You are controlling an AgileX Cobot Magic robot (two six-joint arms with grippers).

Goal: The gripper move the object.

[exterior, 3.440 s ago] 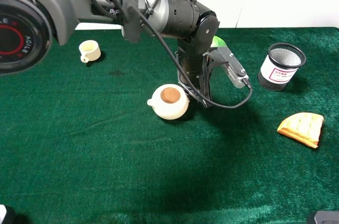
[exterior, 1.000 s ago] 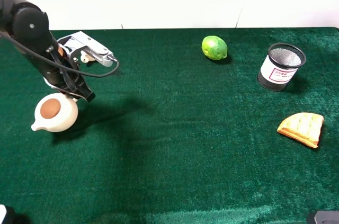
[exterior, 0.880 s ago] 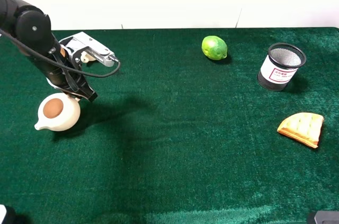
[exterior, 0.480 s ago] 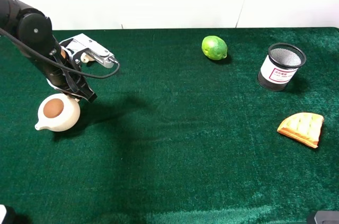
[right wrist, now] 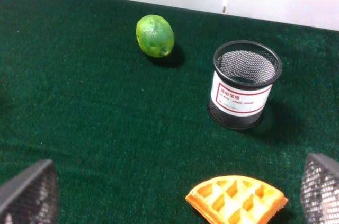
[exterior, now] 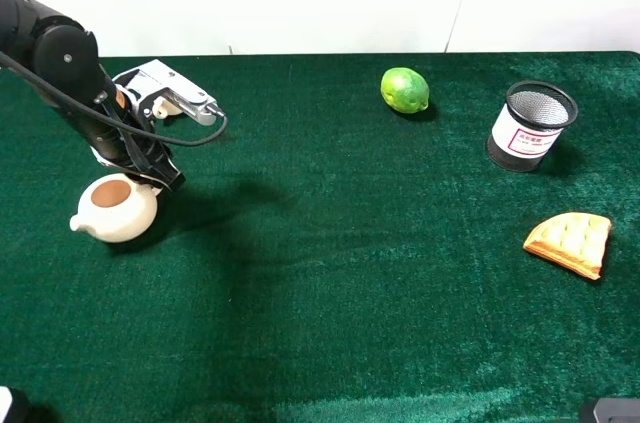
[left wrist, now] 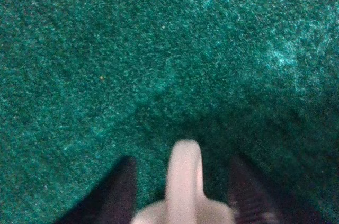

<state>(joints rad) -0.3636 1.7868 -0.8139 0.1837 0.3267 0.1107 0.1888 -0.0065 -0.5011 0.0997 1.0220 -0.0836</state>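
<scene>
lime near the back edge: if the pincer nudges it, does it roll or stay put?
The lime is rounded and slightly oval, so a nudge would probably roll it, likely wobbling off a straight line. The green cloth looks napped and should slow it quickly. Its skin looks smooth and shiny, so a pinch across it may slip unless centred. It lies well apart from the mesh cup.
</scene>
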